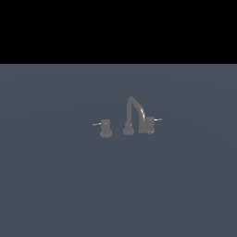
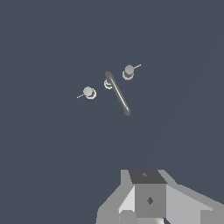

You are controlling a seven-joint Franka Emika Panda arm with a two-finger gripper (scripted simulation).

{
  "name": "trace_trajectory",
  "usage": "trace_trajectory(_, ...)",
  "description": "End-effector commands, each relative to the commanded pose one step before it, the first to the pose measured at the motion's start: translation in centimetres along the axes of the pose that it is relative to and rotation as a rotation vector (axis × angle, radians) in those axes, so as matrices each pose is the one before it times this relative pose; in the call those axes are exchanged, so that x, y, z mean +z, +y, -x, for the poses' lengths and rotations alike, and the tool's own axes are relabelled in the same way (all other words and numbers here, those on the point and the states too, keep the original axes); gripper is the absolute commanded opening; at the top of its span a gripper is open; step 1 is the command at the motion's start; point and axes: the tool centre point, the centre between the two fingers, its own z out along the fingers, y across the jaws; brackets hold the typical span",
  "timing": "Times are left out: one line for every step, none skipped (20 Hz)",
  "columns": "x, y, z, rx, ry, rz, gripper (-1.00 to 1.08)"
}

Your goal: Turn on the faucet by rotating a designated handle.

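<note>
The faucet (image 1: 131, 113) is a small dull-grey tap set standing on the flat grey-blue floor, with a tall arched spout on a round base. The handle (image 1: 149, 125) is the stubby cylinder on the exterior view's right, and its thin pale rod points right, away from the spout. The matching cylinder (image 1: 106, 128) has its rod pointing left. The wrist view looks down from high above on the spout (image 2: 118, 92), the handle (image 2: 128, 71) and the other cylinder (image 2: 89, 92). My gripper (image 2: 148, 205) shows only as grey blocks at the picture's edge, far from the faucet. The arm is out of the exterior view.
A flat grey-blue floor (image 1: 55, 185) stretches all around the faucet. A black band fills the top of the exterior view.
</note>
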Motion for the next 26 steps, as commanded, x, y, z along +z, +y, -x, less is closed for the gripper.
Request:
trace_trajectory(1.085,-0.098,-2.099,0.05882,-0.00033,0.00182,-1.0)
trace_trajectory(0.467,-0.074,-0.821,0.02321,-0.00017,0.00078,-1.0)
trace_trajectory(0.488,-0.085,-0.815,0.0232,-0.00016,0.00078,-1.0)
trace_trajectory(0.509,-0.096,-0.808,0.02318,-0.00015,0.00078,-1.0)
trace_trajectory(0.529,-0.107,-0.801,0.02316,-0.00014,0.00078,-1.0)
trace_trajectory(0.549,-0.117,-0.793,0.02315,-0.00013,0.00078,-1.0)
trace_trajectory(0.57,-0.128,-0.784,0.02313,-0.00012,0.00077,-1.0)
trace_trajectory(0.59,-0.137,-0.775,0.02312,-0.00011,0.00077,-1.0)
trace_trajectory(0.61,-0.146,-0.765,0.0231,-0.0001,0.00076,-1.0)
trace_trajectory(0.63,-0.154,-0.755,0.02309,-0.00009,0.00076,-1.0)
trace_trajectory(0.649,-0.163,-0.744,0.02306,-0.00008,0.00075,-1.0)
trace_trajectory(0.669,-0.17,-0.733,0.02306,-0.00007,0.00075,-1.0)
trace_trajectory(0.688,-0.177,-0.722,0.02304,-0.00006,0.00074,-1.0)
trace_trajectory(0.708,-0.183,-0.71,0.02303,-0.00006,0.00074,-1.0)
trace_trajectory(0.727,-0.188,-0.697,0.02302,-0.00005,0.00073,-1.0)
trace_trajectory(0.745,-0.194,-0.684,0.02299,-0.00004,0.00072,-1.0)
trace_trajectory(0.764,-0.198,-0.671,0.02298,-0.00004,0.00072,-1.0)
trace_trajectory(0.782,-0.202,-0.658,0.02297,-0.00003,0.00071,-1.0)
trace_trajectory(0.8,-0.204,-0.644,0.02296,-0.00003,0.0007,-1.0)
trace_trajectory(0.818,-0.207,-0.629,0.02294,-0.00002,0.00069,-1.0)
trace_trajectory(0.836,-0.208,-0.615,0.02294,-0.00002,0.00069,-1.0)
trace_trajectory(0.853,-0.209,-0.6,0.02292,-0.00001,0.00068,-1.0)
trace_trajectory(0.87,-0.21,-0.586,0.02291,-0.00001,0.00067,-1.0)
trace_trajectory(0.887,-0.208,-0.571,0.02291,0.0,0.00066,-1.0)
trace_trajectory(0.903,-0.208,-0.556,0.02289,0.0,0.00065,-1.0)
trace_trajectory(0.919,-0.205,-0.54,0.02288,0.0,0.00065,-1.0)
